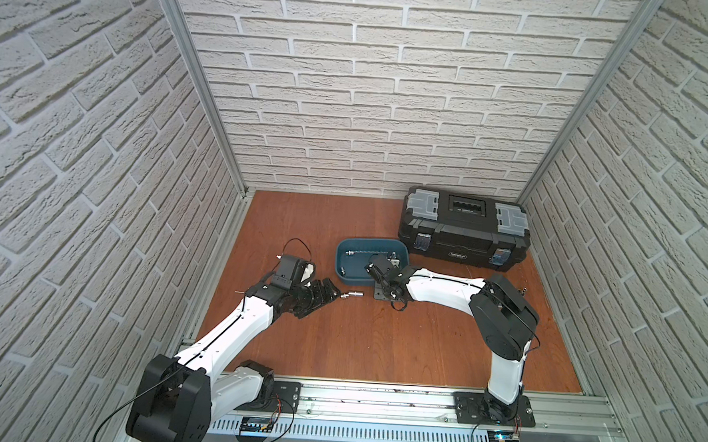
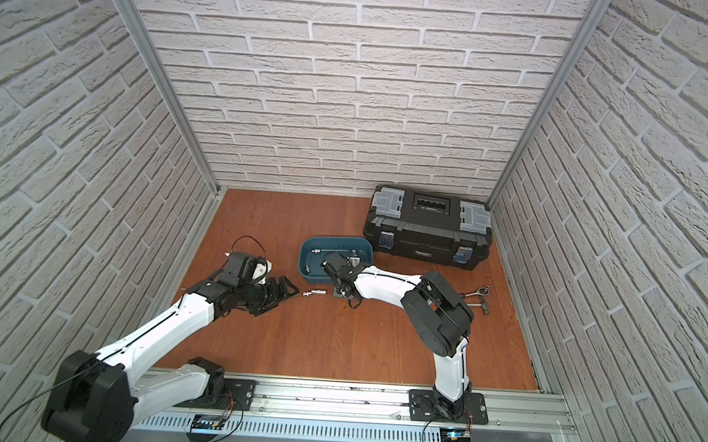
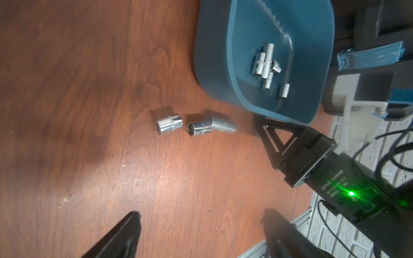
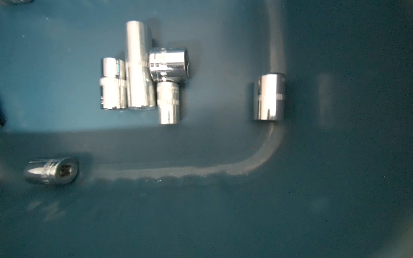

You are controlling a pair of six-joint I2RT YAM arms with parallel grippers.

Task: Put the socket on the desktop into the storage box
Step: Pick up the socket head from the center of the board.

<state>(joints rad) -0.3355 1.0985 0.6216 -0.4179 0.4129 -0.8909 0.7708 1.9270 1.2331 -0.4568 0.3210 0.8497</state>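
Note:
Silver sockets [image 3: 168, 124] [image 3: 197, 128] lie close together on the reddish-brown desktop [image 1: 379, 348], just in front of the teal storage box [image 1: 342, 246]; in both top views they show as a short silver row [image 1: 350, 295] [image 2: 314, 291]. My left gripper [image 3: 201, 225] is open and points at them from a short way off, touching nothing. My right gripper [image 1: 383, 291] hangs at the box's front right corner, and one black finger [image 3: 276, 140] shows beside the outer wall. Its wrist view looks down into the box [image 4: 223, 212], where several sockets [image 4: 139, 67] lie; its jaws are out of that view.
A black toolbox [image 1: 464, 225] with grey latches stands at the back right, behind the box. A ratchet [image 2: 475, 295] and a hammer [image 2: 479, 306] lie on the desktop beside my right arm. A long silver bar [image 1: 363, 253] rests in the box. Brick-pattern walls close three sides.

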